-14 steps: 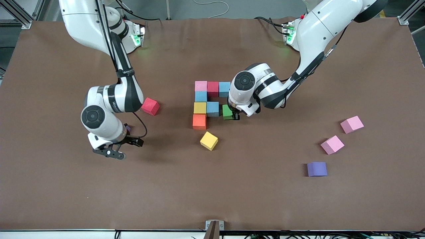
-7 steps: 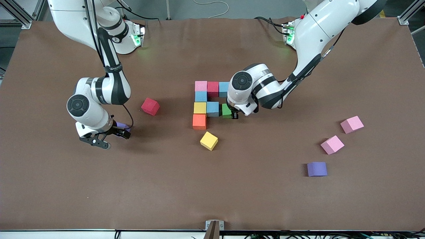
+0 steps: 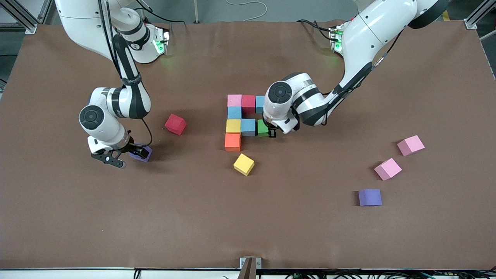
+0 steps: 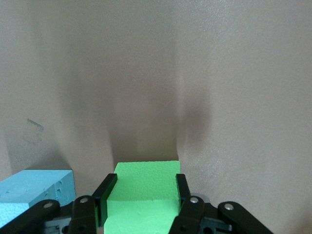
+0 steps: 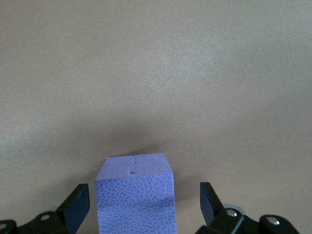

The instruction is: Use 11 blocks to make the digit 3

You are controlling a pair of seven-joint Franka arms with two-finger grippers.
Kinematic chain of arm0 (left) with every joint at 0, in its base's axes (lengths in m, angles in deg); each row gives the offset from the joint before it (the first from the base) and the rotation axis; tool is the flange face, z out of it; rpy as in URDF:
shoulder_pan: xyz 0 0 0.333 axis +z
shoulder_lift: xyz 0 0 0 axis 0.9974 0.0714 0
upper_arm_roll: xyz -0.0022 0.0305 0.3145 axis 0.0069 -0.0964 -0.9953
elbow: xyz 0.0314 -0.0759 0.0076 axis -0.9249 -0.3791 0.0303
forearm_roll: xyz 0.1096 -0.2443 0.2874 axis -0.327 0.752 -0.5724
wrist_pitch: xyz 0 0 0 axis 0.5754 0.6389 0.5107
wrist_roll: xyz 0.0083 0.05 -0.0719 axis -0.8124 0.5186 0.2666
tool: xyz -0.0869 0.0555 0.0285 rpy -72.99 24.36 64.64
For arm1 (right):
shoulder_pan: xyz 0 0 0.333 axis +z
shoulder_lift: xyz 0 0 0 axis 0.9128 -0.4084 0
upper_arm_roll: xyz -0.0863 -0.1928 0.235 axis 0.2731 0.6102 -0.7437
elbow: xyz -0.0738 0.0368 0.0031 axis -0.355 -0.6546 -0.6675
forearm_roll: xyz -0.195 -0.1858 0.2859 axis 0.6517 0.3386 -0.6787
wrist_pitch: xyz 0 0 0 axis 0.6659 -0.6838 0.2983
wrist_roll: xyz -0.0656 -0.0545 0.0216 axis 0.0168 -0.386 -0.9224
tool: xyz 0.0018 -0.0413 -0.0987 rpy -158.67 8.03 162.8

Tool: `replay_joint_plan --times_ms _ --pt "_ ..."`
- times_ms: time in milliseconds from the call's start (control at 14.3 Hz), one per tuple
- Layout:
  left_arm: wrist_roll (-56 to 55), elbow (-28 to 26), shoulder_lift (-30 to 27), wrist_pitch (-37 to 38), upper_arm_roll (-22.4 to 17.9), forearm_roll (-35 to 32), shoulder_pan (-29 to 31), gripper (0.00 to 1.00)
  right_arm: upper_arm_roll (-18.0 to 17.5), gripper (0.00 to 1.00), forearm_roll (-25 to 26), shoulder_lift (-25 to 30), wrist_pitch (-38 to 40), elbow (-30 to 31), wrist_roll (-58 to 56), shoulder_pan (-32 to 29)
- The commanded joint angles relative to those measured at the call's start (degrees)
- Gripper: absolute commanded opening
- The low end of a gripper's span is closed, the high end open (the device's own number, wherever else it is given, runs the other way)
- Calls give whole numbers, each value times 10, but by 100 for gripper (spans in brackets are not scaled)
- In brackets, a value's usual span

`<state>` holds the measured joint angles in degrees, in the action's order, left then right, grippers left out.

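Seven blocks sit joined; my left end effector (image 3: 271,132) grips the green block (image 3: 263,128), probably touching. My right end effector (image 3: 124,154) gapes around a purple block (image 3: 138,152). Four remain.

Both arms: glossy white rounded shells with black bands at the joints and a dark round cap on each wrist joint. A thin black cable runs along each forearm. Green indicator lights glow at both bases. The black two-finger left gripper (image 3: 271,133) and black two-finger right gripper (image 3: 123,158) show silver screws at their linkage pivots in the wrist views.
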<state>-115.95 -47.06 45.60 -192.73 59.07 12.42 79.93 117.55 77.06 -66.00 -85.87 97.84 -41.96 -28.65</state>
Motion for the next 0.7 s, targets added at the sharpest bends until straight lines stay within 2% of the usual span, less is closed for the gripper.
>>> replay_joint_plan --times_ms 0,629 --pt "-14 -3 1 -21 -3 -25 -2 18 -9 100 -13 20 -9 19 -2 -10" --pt "-15 -5 7 -39 -3 -36 4 18 -21 98 -29 4 -20 19 -2 -9"
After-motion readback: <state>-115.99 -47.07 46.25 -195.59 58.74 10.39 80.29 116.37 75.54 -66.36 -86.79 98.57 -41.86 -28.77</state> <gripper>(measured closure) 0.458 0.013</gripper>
